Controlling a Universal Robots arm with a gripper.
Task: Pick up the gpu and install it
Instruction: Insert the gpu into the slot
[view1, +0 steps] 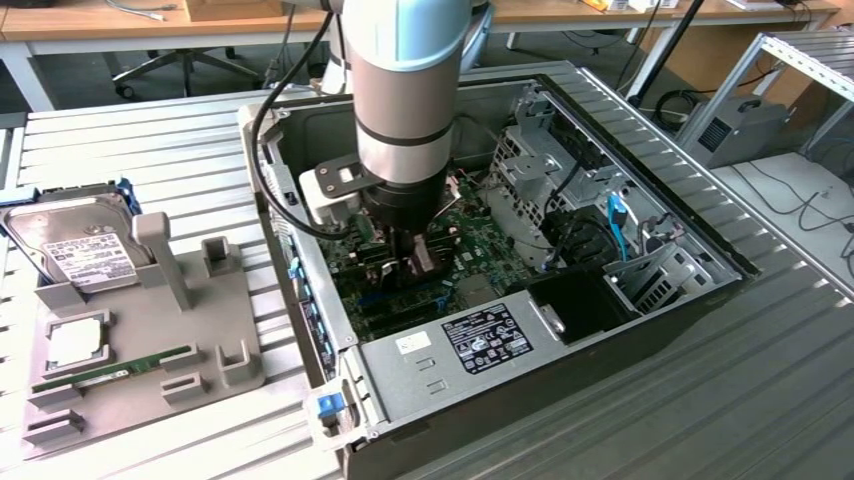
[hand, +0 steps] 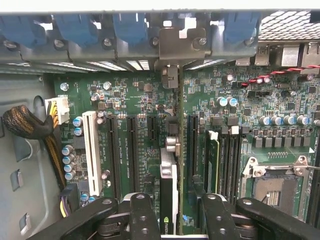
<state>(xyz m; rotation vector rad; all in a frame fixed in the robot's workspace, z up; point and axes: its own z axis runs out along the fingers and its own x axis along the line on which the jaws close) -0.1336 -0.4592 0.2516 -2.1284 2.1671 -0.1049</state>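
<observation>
The gripper (hand: 174, 212) pinches the gpu (hand: 170, 190) edge-on between its black fingers (hand: 142, 215), holding the card upright over the green motherboard (hand: 140, 100) inside the open computer case (view1: 667, 290). The card's silver bracket (hand: 181, 37) sits against the case's rear slot wall, among the blue clips (hand: 75, 27).

Gpu (hand: 169, 200): green circuit board, glossy black face, silver metal bracket. Gripper (hand: 172, 215): matt black fingers. Computer case (view1: 427, 375): bare grey sheet metal. Motherboard (hand: 135, 100): green board, white and black plastic slots. Table (view1: 134, 140): ribbed silvery metal. Parts holder (view1: 187, 330): matt grey plastic.
</observation>
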